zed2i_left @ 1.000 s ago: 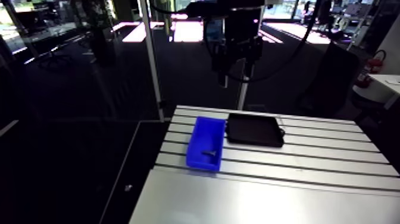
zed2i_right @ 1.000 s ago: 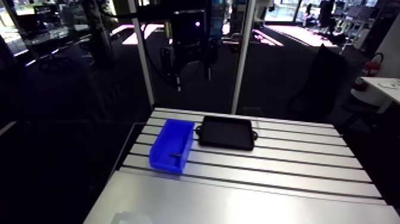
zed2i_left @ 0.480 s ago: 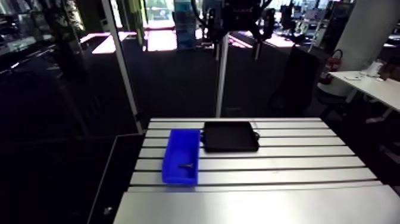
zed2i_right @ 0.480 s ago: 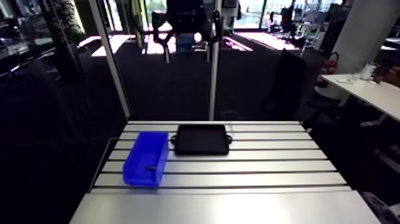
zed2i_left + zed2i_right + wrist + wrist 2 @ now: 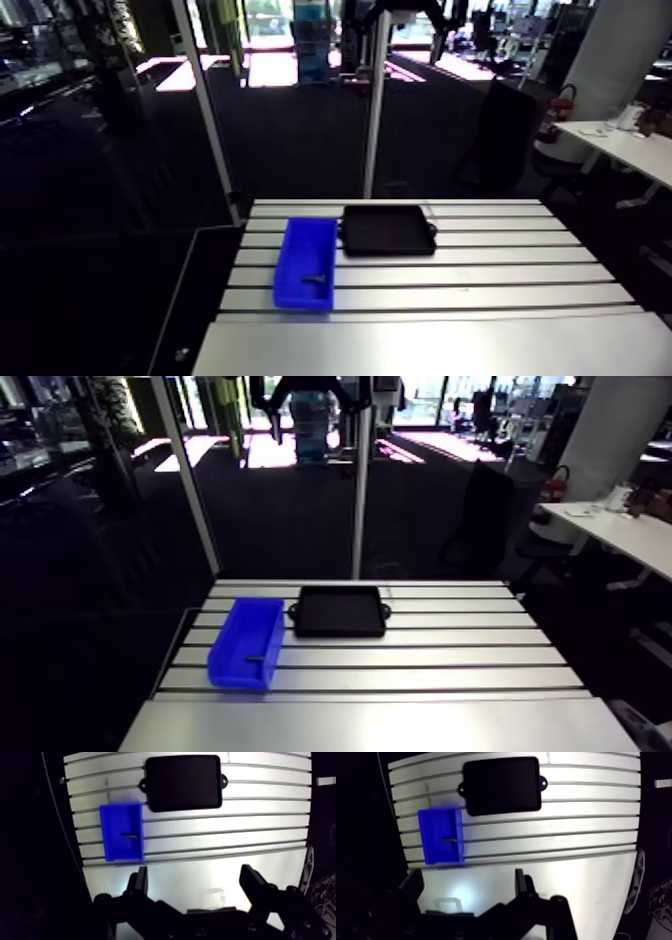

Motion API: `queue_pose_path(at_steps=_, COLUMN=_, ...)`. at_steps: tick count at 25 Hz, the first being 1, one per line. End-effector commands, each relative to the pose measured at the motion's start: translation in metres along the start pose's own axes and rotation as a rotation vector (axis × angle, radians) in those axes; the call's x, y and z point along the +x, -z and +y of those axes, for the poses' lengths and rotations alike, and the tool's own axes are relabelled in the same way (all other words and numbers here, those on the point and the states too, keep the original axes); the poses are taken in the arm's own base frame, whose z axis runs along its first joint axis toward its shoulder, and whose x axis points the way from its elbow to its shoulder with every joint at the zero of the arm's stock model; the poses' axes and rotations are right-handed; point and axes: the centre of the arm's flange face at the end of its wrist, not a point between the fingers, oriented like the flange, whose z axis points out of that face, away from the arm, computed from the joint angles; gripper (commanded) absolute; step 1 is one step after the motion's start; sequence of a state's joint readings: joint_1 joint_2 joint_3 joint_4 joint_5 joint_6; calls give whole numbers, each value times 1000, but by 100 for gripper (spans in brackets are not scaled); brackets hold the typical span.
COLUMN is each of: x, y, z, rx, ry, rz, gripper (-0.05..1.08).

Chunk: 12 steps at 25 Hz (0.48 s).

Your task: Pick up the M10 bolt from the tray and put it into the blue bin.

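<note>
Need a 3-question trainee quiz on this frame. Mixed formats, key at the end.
1. True or false: the gripper holds the bolt.
2. The bolt lies: A) in the blue bin; B) in the black tray; C) on the bare table.
3. Fill in: the gripper's fingers are ___ (open or shut).

Key: 1 false; 2 A; 3 open.
</note>
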<state>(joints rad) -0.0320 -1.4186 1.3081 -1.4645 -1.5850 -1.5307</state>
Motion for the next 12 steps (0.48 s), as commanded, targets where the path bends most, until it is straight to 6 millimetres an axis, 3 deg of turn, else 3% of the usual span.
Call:
queue_pose_path(at_steps=1, x=-6, y=-1, z=-16, rx=-8, ry=2, rz=-4, gripper=1)
queue_pose_path(at_steps=12, x=-4, y=-2, z=-16, rx=-11, ry=4, rz=-2, gripper=1)
